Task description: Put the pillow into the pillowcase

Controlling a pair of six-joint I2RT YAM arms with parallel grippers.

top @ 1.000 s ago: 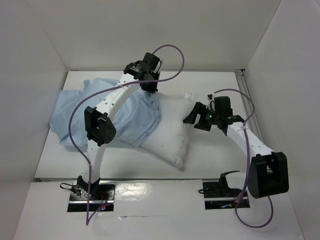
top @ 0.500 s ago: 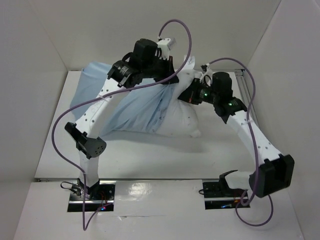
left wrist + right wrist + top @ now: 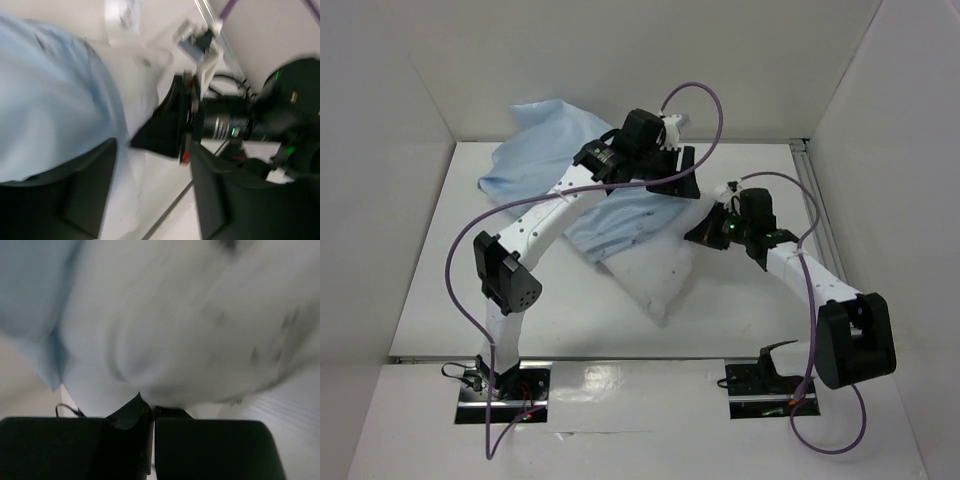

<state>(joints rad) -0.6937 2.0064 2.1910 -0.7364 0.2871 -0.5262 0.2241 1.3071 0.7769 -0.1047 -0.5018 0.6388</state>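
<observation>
The white pillow lies on the table, one corner pointing toward the near edge. The light-blue pillowcase is bunched at the back left, and part of it drapes over the pillow's far end. My left gripper hovers open over the pillow's far right side with nothing between its fingers. In the left wrist view the pillowcase fills the left side. My right gripper is shut on the pillow's right edge. In the right wrist view white pillow fabric bulges above its jaws, with the pillowcase at the upper left.
White walls close in the table at the back and on both sides. A metal rail runs along the right edge. Purple cables loop above both arms.
My left gripper has opened and let go of the pillowcase. The lifted pillow and pillowcase have dropped back onto the table. My right gripper has closed on the pillow and moved lower.
</observation>
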